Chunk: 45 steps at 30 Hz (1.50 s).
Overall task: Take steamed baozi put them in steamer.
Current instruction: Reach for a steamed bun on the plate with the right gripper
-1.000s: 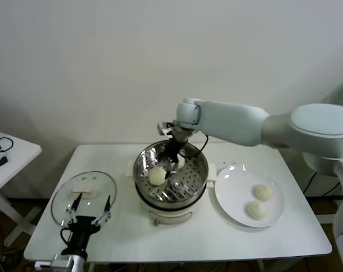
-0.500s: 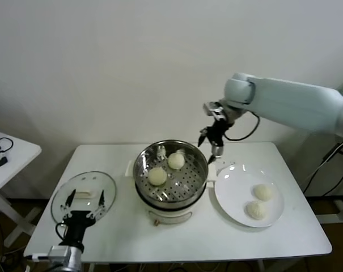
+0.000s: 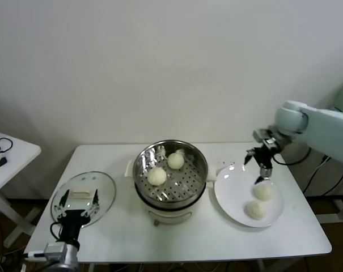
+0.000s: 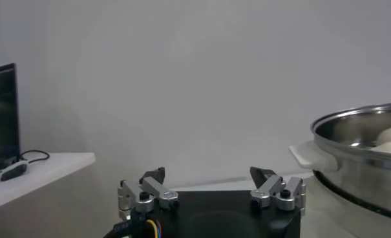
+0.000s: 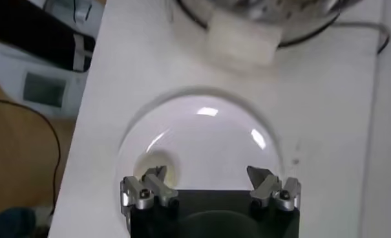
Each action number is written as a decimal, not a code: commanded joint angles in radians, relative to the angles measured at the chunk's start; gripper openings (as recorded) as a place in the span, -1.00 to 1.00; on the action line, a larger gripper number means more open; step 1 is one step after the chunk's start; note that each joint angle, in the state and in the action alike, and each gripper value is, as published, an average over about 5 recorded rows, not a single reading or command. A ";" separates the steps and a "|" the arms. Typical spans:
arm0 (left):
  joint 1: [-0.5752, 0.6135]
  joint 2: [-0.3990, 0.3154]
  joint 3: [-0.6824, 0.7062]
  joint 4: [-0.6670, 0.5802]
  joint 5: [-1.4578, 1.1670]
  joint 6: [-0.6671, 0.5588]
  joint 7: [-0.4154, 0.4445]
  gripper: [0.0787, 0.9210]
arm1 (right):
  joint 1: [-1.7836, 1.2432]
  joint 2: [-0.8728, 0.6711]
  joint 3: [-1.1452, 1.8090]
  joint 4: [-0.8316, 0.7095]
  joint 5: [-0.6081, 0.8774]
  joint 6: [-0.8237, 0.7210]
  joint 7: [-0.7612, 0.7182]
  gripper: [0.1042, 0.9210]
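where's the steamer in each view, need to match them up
Head view: the steamer sits mid-table, two baozi inside, left of the plate.
Left wrist view: its steel rim fills the picture's right edge.
Right wrist view: only part of it shows, at the top.
Shared landmark: the steamer's white side handle.

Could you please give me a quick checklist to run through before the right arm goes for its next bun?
1. Right gripper open and empty: ok.
2. It is above the plate, near the farther baozi: ok.
3. Second plate baozi sits right next to the target: take care.
4. Steamer uncovered, free floor beside its two buns: ok.
5. Glass lid lies away from the steamer: ok.
6. Left gripper idle near the lid: ok.
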 commanded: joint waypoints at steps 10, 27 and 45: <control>0.007 -0.009 -0.001 0.001 0.010 0.020 -0.013 0.77 | -0.415 -0.041 0.264 -0.041 -0.201 0.035 0.032 0.76; 0.005 -0.007 -0.007 0.025 0.009 0.016 -0.019 0.77 | -0.446 0.026 0.281 -0.093 -0.216 0.043 0.032 0.76; 0.008 -0.010 -0.002 0.023 -0.001 0.021 -0.038 0.77 | -0.424 0.021 0.293 -0.092 -0.235 0.048 0.029 0.43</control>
